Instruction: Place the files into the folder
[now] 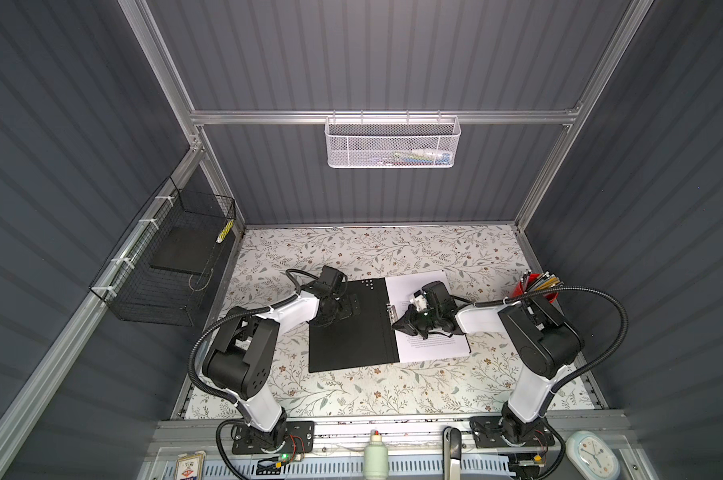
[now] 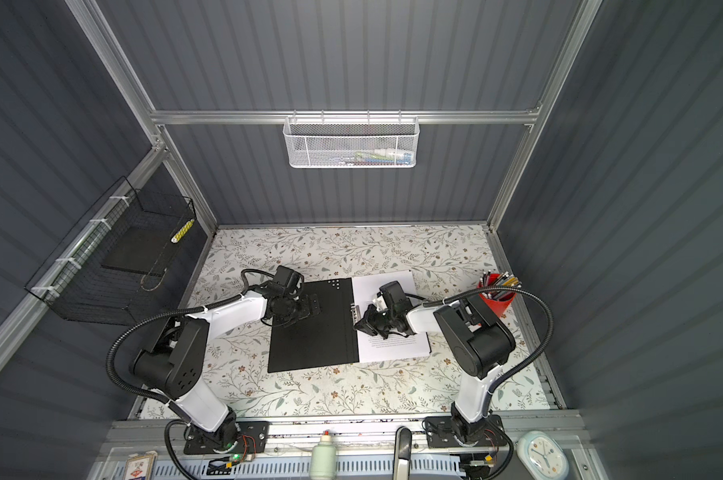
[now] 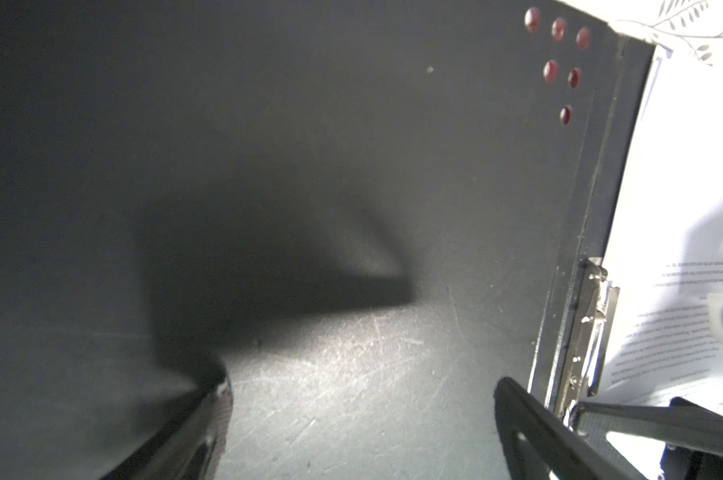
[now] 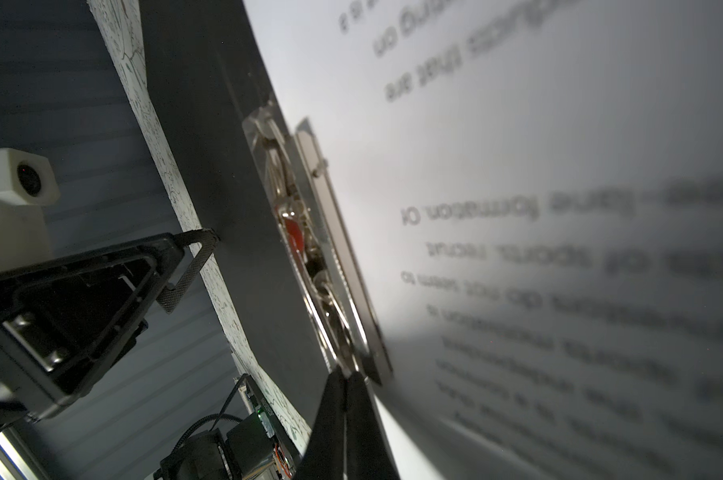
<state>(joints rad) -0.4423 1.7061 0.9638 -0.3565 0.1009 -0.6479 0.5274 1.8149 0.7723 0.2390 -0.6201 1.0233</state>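
Note:
The folder (image 1: 347, 336) lies open on the table, black inside up, in both top views (image 2: 310, 345). The files (image 1: 432, 347), white sheets with small black text, rest on its right half (image 2: 393, 347). The metal spine clip (image 1: 389, 311) sits at their left edge. My left gripper (image 1: 351, 307) stands open on the bare left flap (image 3: 351, 208), its fingers (image 3: 517, 415) wide apart. My right gripper (image 4: 346, 376) is shut, with its tips at the end of the clip (image 4: 310, 249) over the files (image 4: 559, 145). I cannot tell whether it pinches anything.
A red cup of pens (image 1: 536, 289) stands at the table's right edge. A white mesh basket (image 1: 393, 143) hangs on the back wall and a black wire basket (image 1: 164, 266) on the left wall. A bottle (image 1: 375, 455) and a clock (image 1: 592, 455) sit on the front ledge.

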